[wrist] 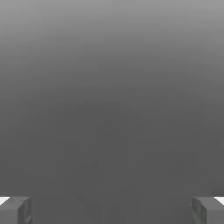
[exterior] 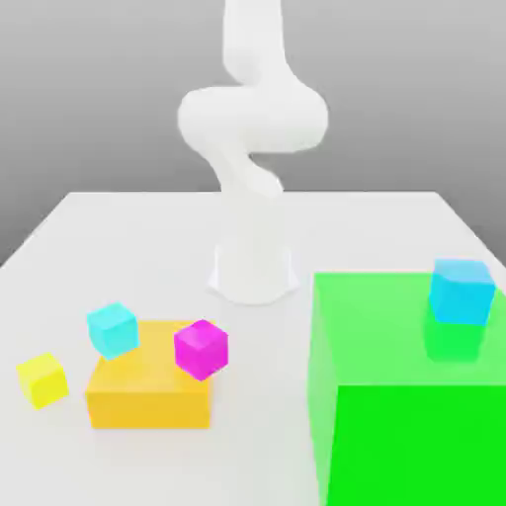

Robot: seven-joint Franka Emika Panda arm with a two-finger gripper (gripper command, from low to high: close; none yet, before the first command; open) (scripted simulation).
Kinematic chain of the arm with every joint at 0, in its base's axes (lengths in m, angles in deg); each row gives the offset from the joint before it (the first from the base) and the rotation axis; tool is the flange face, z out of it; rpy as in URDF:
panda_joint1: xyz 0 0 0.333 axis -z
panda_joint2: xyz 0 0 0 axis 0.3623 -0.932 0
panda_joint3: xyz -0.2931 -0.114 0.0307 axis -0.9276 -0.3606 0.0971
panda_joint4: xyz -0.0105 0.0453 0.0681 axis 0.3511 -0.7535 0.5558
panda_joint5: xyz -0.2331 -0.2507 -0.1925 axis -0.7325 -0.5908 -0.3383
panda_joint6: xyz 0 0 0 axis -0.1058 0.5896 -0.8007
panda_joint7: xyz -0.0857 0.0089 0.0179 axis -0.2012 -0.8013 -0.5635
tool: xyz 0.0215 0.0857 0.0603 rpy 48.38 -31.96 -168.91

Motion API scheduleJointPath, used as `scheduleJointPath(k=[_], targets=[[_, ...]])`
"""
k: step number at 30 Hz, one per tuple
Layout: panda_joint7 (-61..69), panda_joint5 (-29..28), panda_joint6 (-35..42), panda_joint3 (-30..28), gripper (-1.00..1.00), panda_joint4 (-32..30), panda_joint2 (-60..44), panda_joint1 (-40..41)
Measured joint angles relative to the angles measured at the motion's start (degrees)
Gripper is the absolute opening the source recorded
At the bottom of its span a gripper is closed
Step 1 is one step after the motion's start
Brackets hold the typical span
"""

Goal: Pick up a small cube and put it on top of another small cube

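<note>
Arm [exterior: 254,119] folded above its base, fingers [wrist: 18,211] wide apart, seemingly empty.

1. Exterior view, twelve o'clock farthest: the arm's base [exterior: 253,267] stands at one from the block [exterior: 150,405], the box [exterior: 420,435] at three, the outer cube [exterior: 43,379] at nine.
2. Two cubes overlap the block's edges, at ten [exterior: 114,331] and two [exterior: 202,349]; contact unclear.
3. Another cube [exterior: 462,292] appears over the box, toward two.
</note>
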Motion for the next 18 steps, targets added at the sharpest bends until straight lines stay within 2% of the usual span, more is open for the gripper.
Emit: scheduleJointPath(k=[9,18], targets=[[19.44,-2.03,-6.30,-11.78,0.00,-4.15,-12.49,-2.03],[40.81,-0.85,-12.60,-24.54,0.00,-8.26,-24.70,-3.92]])
